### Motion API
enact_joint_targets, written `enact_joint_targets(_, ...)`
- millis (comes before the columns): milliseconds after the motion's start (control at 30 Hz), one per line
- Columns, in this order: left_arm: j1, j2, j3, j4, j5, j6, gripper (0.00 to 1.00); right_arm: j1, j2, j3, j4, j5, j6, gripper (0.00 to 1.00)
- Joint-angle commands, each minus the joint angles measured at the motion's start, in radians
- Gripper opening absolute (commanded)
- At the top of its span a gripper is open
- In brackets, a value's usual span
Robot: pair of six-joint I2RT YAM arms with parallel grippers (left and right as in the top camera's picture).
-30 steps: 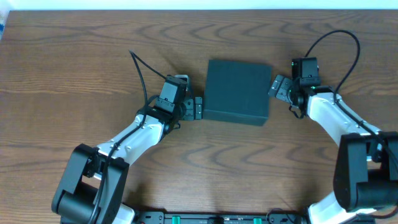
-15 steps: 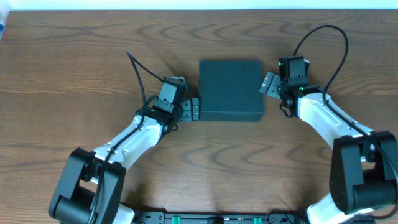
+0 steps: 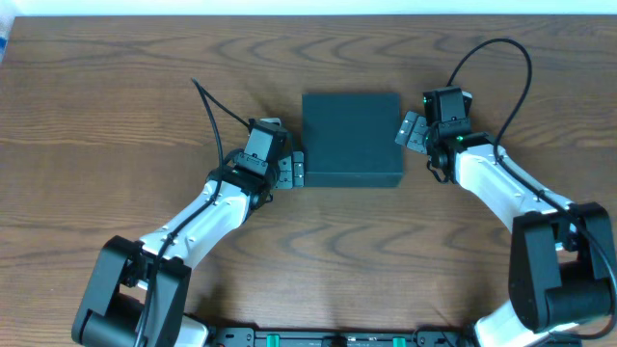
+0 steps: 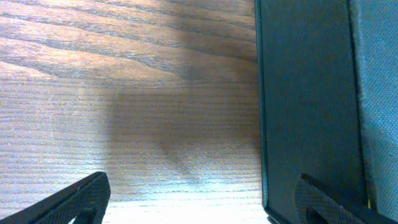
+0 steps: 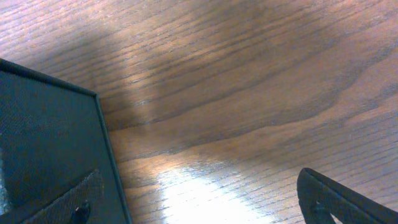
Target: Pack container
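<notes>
The container (image 3: 352, 138) is a matte dark teal-black rectangular box, closed, in the middle of the wooden table. My left gripper (image 3: 298, 169) is open and sits against the box's lower left corner. In the left wrist view one finger lies in front of the box's side (image 4: 308, 106) and the other is over bare wood. My right gripper (image 3: 406, 132) is open at the box's right edge. In the right wrist view one finger overlaps the box's corner (image 5: 50, 137) and the other is over wood. No snack packets are in view.
The wooden table (image 3: 116, 116) stretches all round the box. A pale strip (image 3: 308, 8) runs along its far edge. Black cables loop above both arms, one by the left arm (image 3: 217, 106) and one by the right arm (image 3: 501, 67).
The box has slid left and a little away from me and turned square to the table. Both grippers moved left with it, staying at its two sides.
</notes>
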Motion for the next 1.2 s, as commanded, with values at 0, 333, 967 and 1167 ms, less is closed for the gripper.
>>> enact_joint_targets(0,-0.014,-0.028,0.019,0.027,0.026,0.000,0.96,0.071,0.014,-0.011,-0.016,-0.140,-0.011,0.99)
enact_joint_targets(333,-0.014,-0.028,0.019,0.027,0.026,0.000,0.95,0.071,0.014,-0.011,-0.016,-0.141,-0.011,0.99)
enact_joint_targets(967,0.000,-0.028,0.019,0.011,0.001,0.000,0.95,0.150,0.014,-0.011,0.023,-0.177,-0.006,0.99)
enact_joint_targets(1167,0.032,-0.028,0.019,-0.005,0.001,0.000,0.95,0.151,0.014,-0.011,0.021,-0.177,0.008,0.99)
